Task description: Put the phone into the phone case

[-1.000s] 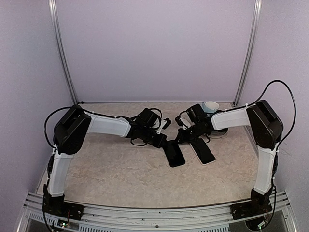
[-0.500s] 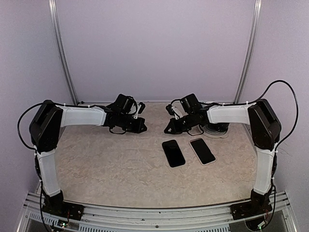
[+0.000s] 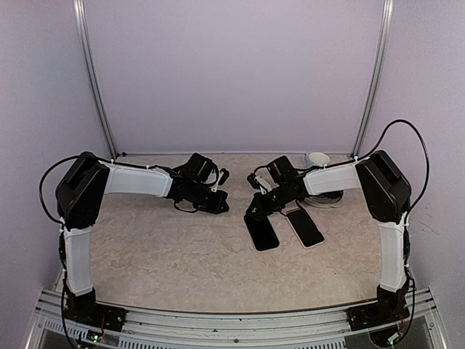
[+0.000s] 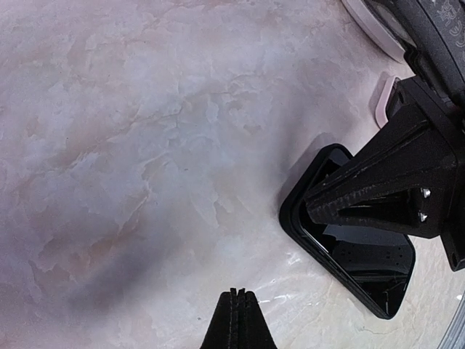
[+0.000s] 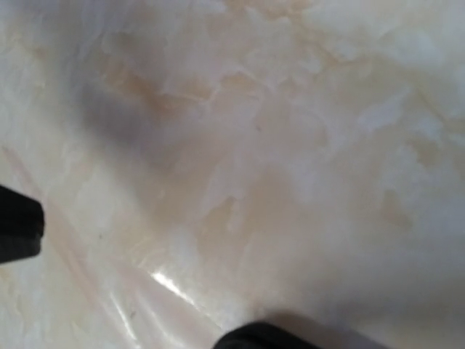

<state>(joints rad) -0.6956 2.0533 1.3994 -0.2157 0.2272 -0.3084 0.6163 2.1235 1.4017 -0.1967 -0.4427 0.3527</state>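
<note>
The phone case, black with a raised rim, lies flat on the marbled bench near its middle. The phone, dark-screened with a pale edge, lies flat just beside the case at its 3 o'clock. The two are nearly parallel with a narrow strip of bench between them, so the phone is outside the case.

The right end effector is closed with nothing between its fingers. Its tip points down at the case's far end, at the case's 12 o'clock. The left wrist view shows this tip over the rim at that end, but I cannot tell whether it touches.

The left end effector is also closed and empty. It hangs low over bare bench at roughly 10 o'clock from the case, apart from it and from the other arm's tip.

A white cup stands near the back of the bench, at 12 o'clock from the phone.
</note>
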